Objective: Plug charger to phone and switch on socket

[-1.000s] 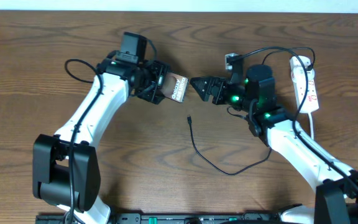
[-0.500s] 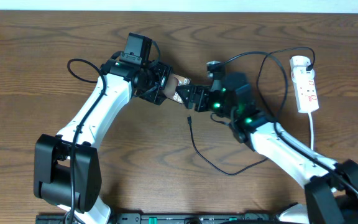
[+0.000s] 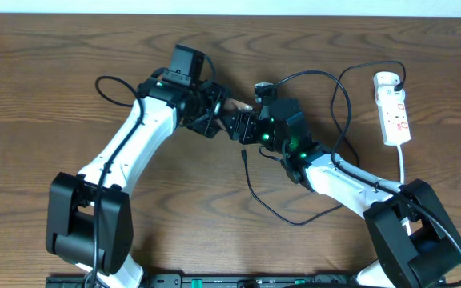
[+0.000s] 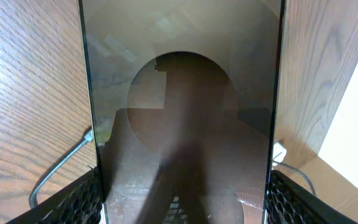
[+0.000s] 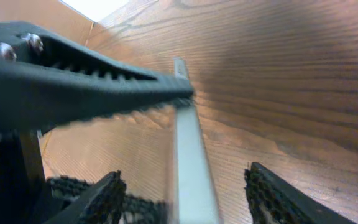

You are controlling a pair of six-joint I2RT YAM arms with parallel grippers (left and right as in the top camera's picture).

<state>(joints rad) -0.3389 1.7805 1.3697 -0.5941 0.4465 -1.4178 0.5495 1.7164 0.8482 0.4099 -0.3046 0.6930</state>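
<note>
My left gripper (image 3: 213, 112) is shut on the phone (image 3: 234, 106) and holds it above the table at centre. In the left wrist view the phone's glossy dark face (image 4: 182, 112) fills the middle of the frame, with a mesh finger (image 4: 82, 202) pressed on each long side. My right gripper (image 3: 239, 126) is open and reaches in from the right, straddling the phone's free end. In the right wrist view the phone's thin pale edge (image 5: 190, 162) runs between the fingers (image 5: 95, 199) with a gap on both sides. The charger tip (image 3: 244, 152) lies loose on the table just below the two grippers. The socket (image 3: 394, 108) lies at far right.
The charger's thin cable (image 3: 290, 221) loops over the table below the right arm. Thicker black arm cables arc over the right arm (image 3: 338, 80) and beside the left arm (image 3: 106, 84). The left gripper's finger (image 5: 73, 68) crosses the top left of the right wrist view.
The right arm swung left from beside the socket to the phone's free end, and its jaws narrowed. The left arm shifted slightly right, still holding the phone.
</note>
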